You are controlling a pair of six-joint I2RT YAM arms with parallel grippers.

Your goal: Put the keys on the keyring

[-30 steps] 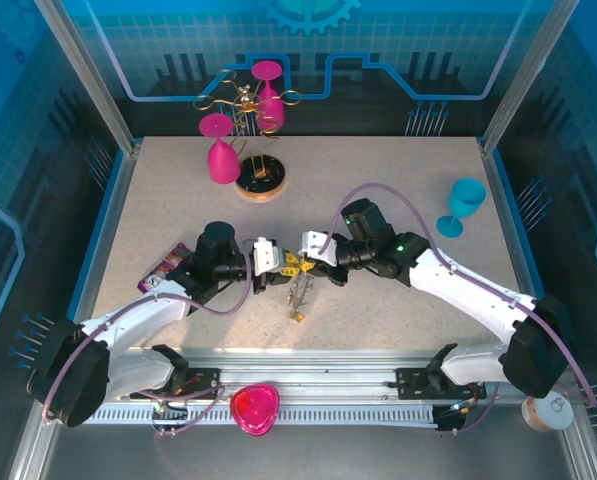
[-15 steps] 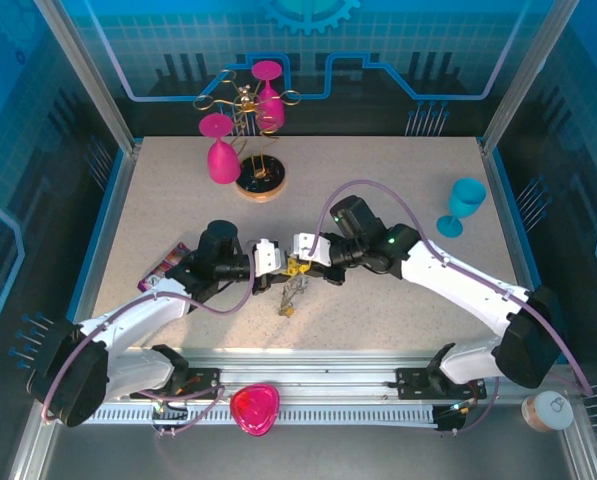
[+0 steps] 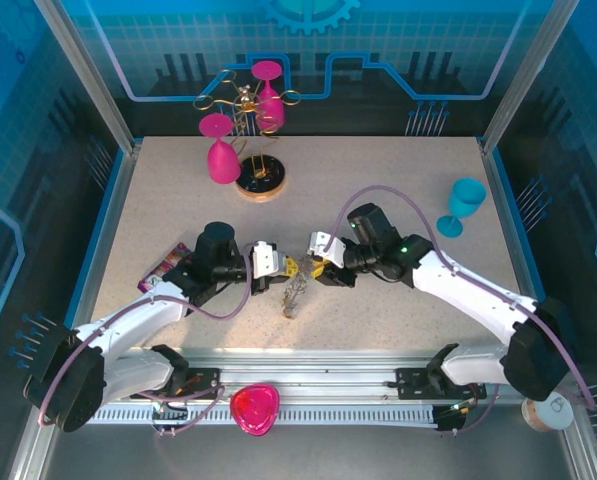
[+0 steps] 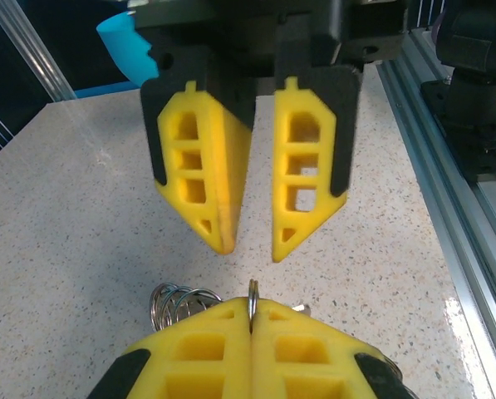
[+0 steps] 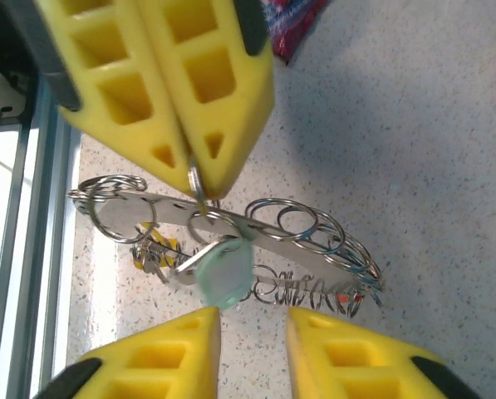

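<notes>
Firmly shut, the left gripper [image 4: 252, 320] pinches one silver rim loop of the flat silver keyring [image 5: 231, 218], which hangs edge-on between the grippers, its long axis running crosswise toward the near table edge. It is probably light, stiff and slippery. A teal-headed silver key [image 5: 223, 270] dangles beneath, best pinched by its plastic head. The right gripper [image 5: 252, 326] stands narrowly parted, empty.

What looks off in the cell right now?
The keyring hangs askew from one small ring pinched in the shut left pincer, with a teal key dangling under it. The right pincer stands open beside it, gripping nothing.
</notes>
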